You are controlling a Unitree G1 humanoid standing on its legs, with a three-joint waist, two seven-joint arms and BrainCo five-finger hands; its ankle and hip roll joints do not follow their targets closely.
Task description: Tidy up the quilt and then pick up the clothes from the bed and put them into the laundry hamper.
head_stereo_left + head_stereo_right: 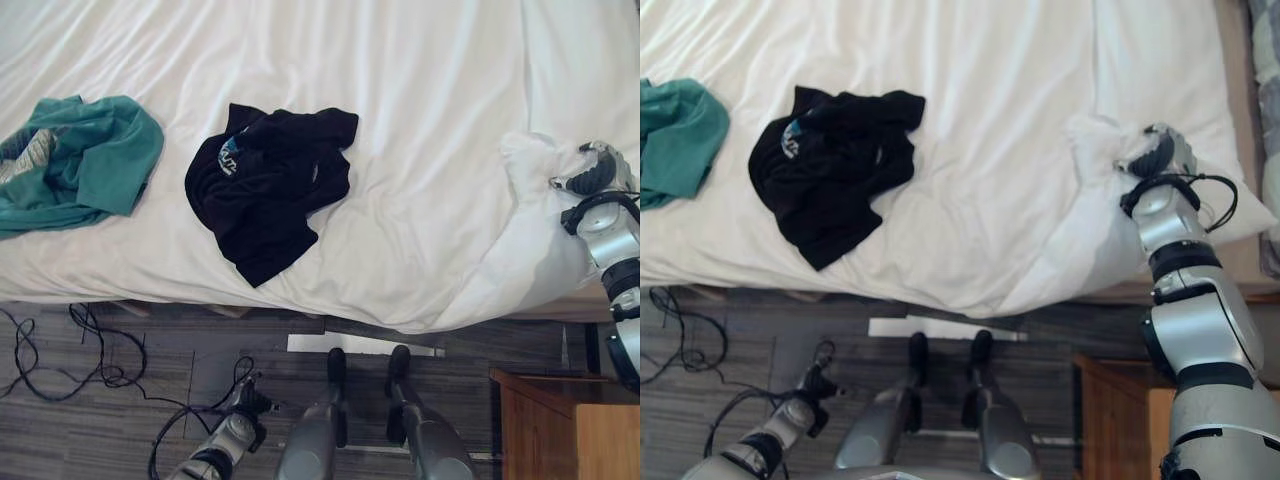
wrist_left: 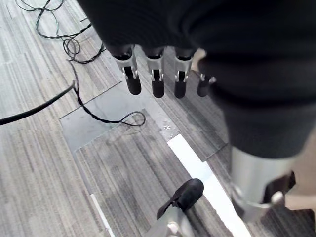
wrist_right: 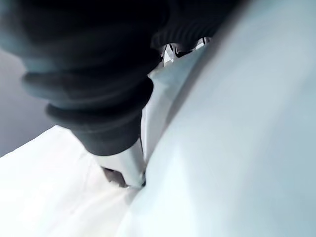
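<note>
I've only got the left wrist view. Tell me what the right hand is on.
Observer: The right hand grips a bunched-up fold of the white quilt, at the bed's right edge.
Operator: Now give me the clothes on the bed.
Observer: A black T-shirt lies crumpled on the quilt mid-bed, close to the near edge.
Operator: List anything else up there.
Observer: A teal top lies on the quilt toward the bed's left side, apart from the T-shirt.
</note>
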